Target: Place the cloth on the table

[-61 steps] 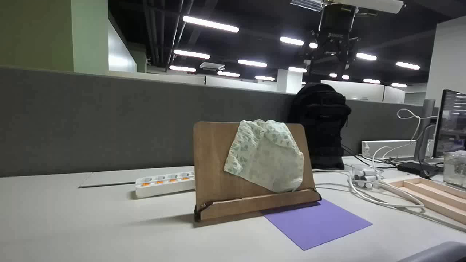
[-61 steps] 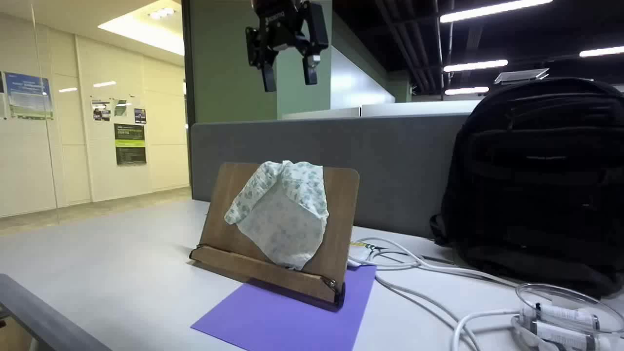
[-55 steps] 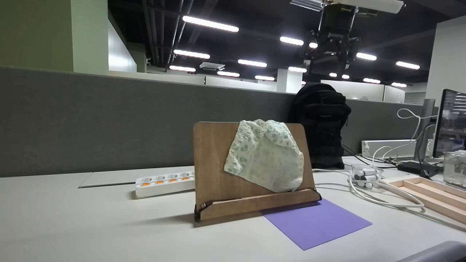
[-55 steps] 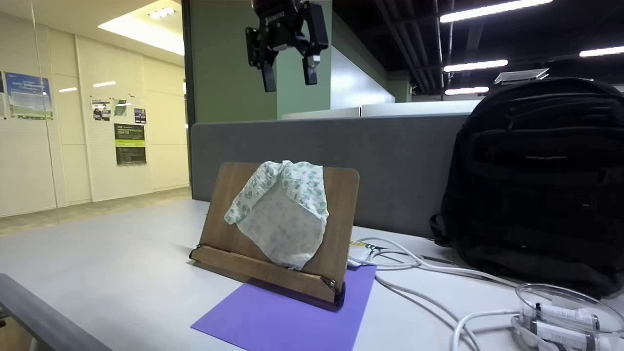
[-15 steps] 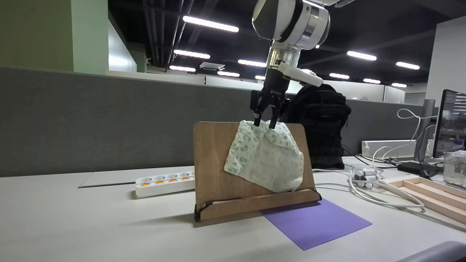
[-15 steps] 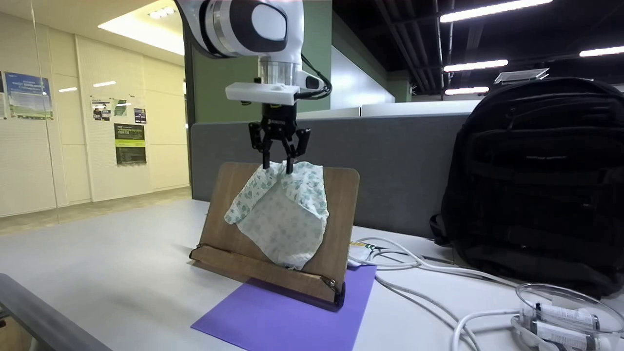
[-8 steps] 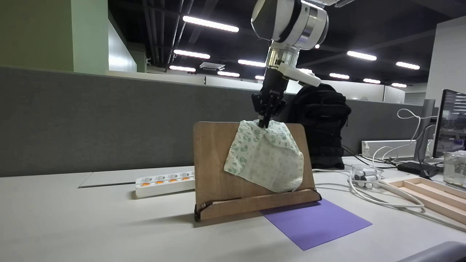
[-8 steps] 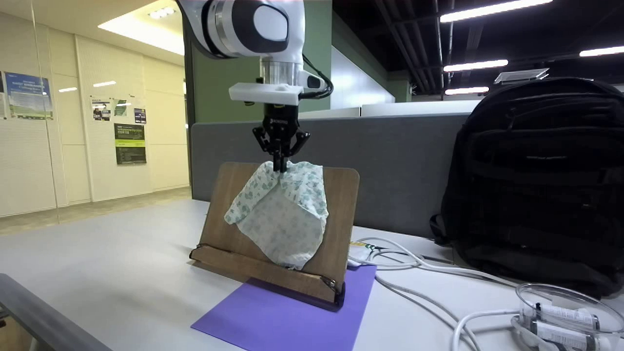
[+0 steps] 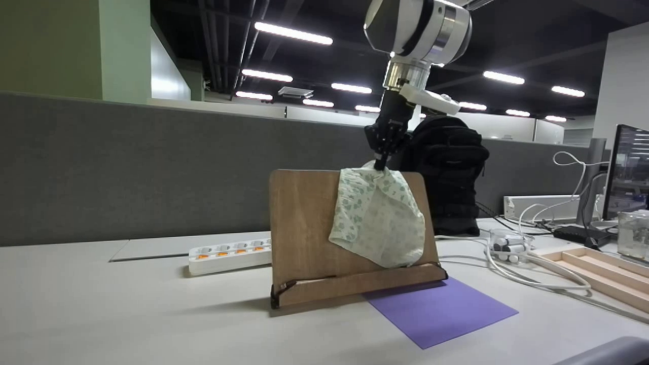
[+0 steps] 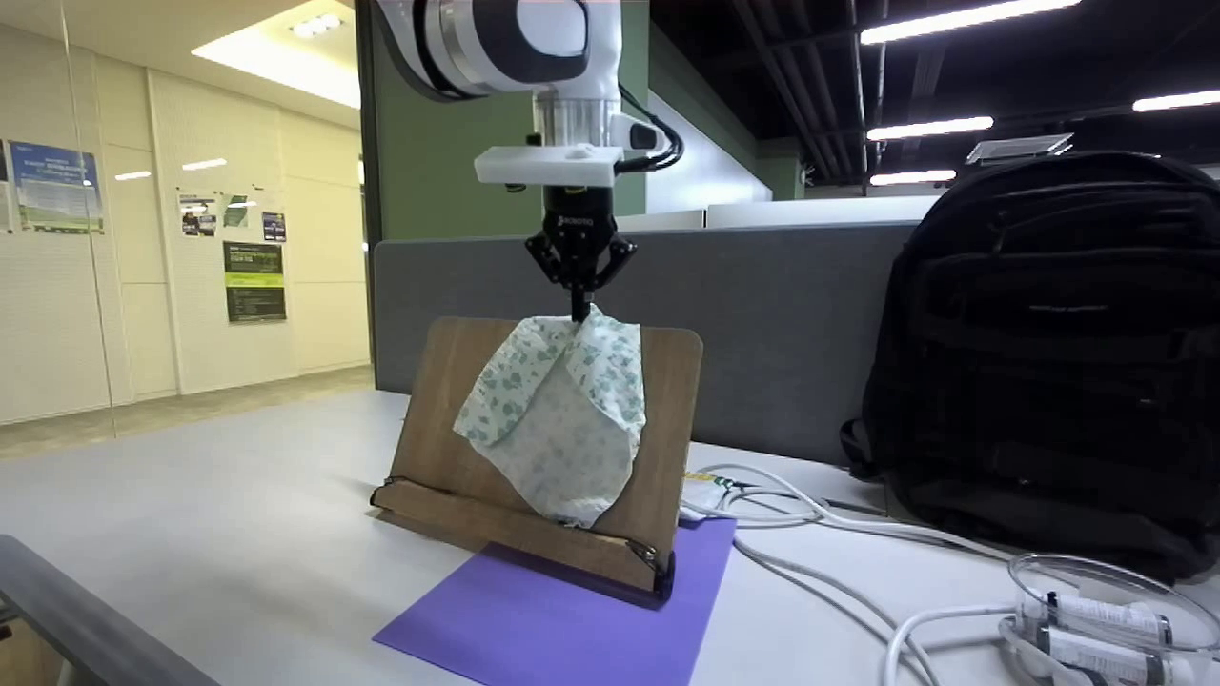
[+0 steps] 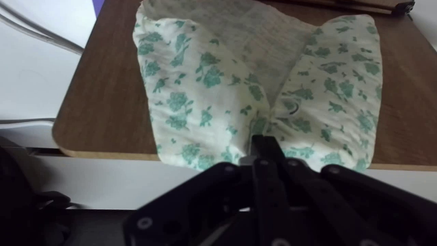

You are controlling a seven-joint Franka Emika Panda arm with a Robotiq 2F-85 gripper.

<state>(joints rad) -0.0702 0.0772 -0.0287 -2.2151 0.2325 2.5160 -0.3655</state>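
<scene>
The cloth, off-white with green flowers, drapes over the front of a tilted wooden stand on the white table. At the stand's upper edge, my gripper is shut on a pinch of the cloth's top, which is drawn up to a small peak just above that edge in both exterior views. In the wrist view the gripper has its fingertips pressed together, with folds of cloth running into them. The cloth's lower part still rests against the board; the pinched fabric itself is mostly hidden.
A purple sheet lies partly under the stand. Behind it are a white power strip and a black backpack by a grey partition. White cables, a clear cup of small bottles and a wooden tray are nearby.
My gripper came down from high up with open jaws, shut on the cloth's top, then rose slightly and shifted rightward in both exterior views. The cloth's upper part and one side edge were pulled along.
</scene>
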